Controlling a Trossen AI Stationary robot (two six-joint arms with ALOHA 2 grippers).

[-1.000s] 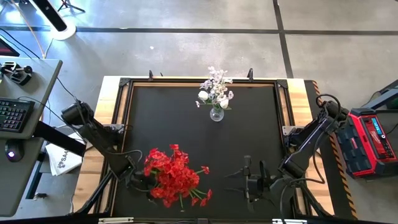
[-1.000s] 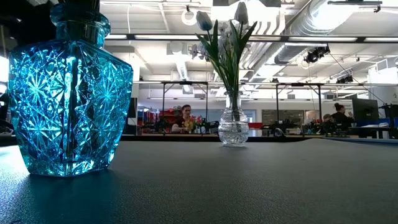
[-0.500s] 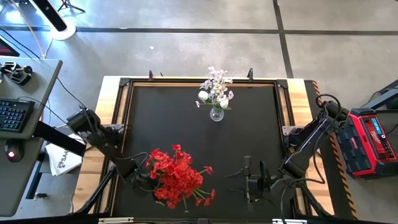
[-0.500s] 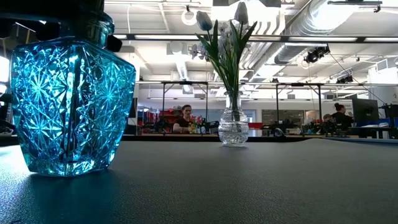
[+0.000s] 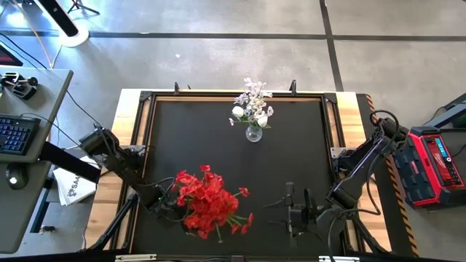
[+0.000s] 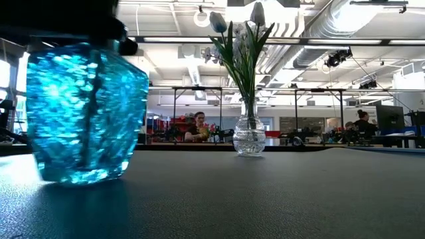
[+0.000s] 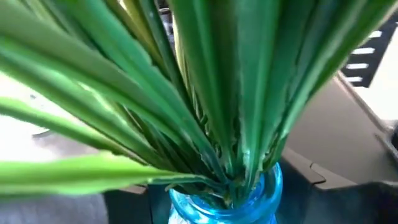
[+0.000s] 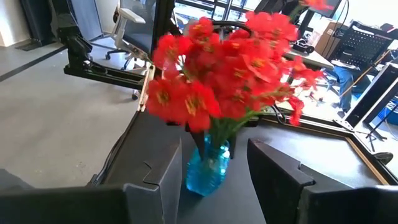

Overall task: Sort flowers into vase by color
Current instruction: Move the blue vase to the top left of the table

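Red flowers [image 5: 211, 204] [image 8: 224, 68] stand in a blue cut-glass vase [image 6: 86, 113] [image 8: 208, 165] near the table's near-left corner. Their green stems [image 7: 205, 93] enter the vase's neck [image 7: 227, 199]. My left gripper [image 5: 166, 205] is at that neck, on the vase's left side. It shows in the low view only as a dark mass [image 6: 60, 20] over the vase's top. White and pale flowers [image 5: 253, 108] stand in a small clear vase [image 6: 250, 136] at the far middle. My right gripper [image 5: 298, 195] [image 8: 211, 199] waits open near the near edge, facing the blue vase. My left gripper is on the neck [image 7: 227, 199] of the blue vase, below the stems, coming level from the table's left. The fingers themselves are hidden by the stems and the gripper's body, so the kind of hold does not show. The vase stays upright with its base at the table top.
The black table top [image 5: 291, 160] lies open between the two vases and to the right. A wooden frame [image 5: 349, 116] borders it. A desk with a keyboard [image 5: 14, 135] is on the left and a red case [image 5: 433, 164] on the right. People sit in the room behind [image 6: 198, 126].
My left gripper has moved a little toward the table's right, and the blue vase with the red flowers has moved along with it. In the low view the vase has shifted rightward and is blurred now. The right arm and the clear vase have kept still.
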